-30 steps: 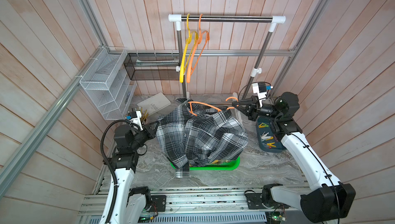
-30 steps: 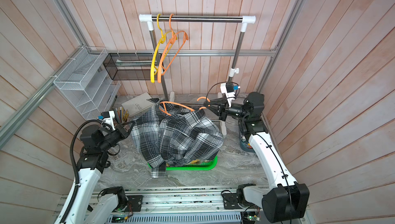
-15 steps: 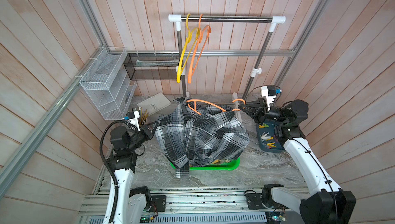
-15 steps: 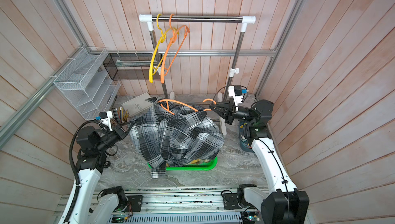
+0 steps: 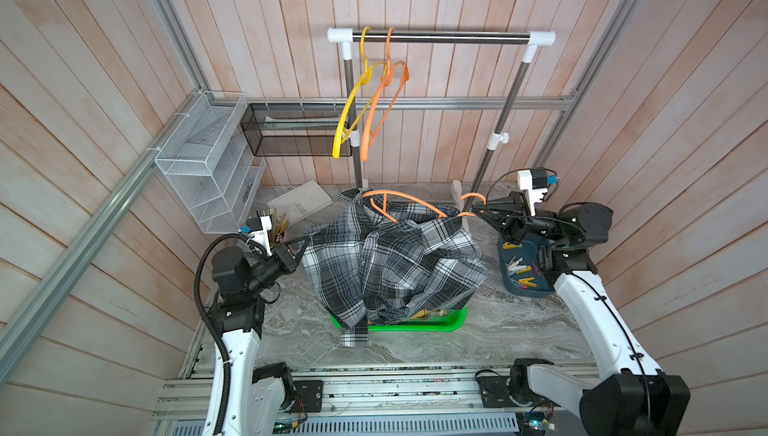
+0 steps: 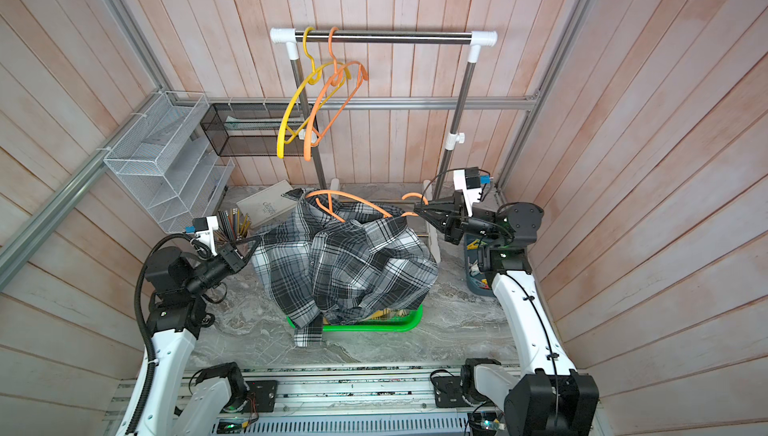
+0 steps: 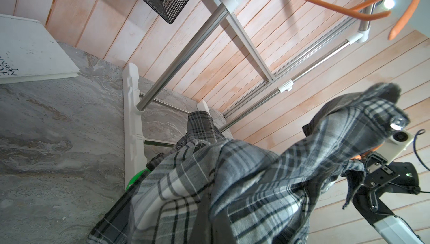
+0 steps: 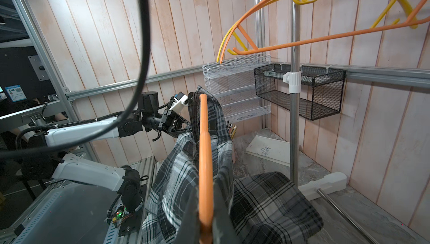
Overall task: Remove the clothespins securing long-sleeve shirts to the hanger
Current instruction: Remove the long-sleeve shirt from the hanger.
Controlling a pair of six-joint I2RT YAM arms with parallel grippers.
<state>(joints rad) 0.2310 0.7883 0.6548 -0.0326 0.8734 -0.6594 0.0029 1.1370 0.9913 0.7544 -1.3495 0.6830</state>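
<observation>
plaid shirt (image 5: 395, 263): left gripper (image 5: 306, 240) pinches its edge, right gripper (image 5: 478, 212) clamps orange hanger (image 5: 391, 192).

A white book (image 5: 300, 204) lies at the surface's (image 5: 415, 351) far left corner, pencils (image 5: 280, 223) beside it. A green basket (image 5: 415, 325) sits mid-front. A dark blue bin (image 5: 524, 292) stands at the right edge.

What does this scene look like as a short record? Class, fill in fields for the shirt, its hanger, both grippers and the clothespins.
shirt: grey plaid shirt, hanging over a green basket
hanger: orange hanger, partly inside the shirt
left gripper: shut on the shirt's edge
right gripper: shut on the hanger near its hook
clothespins: loose in the blue tray
</observation>
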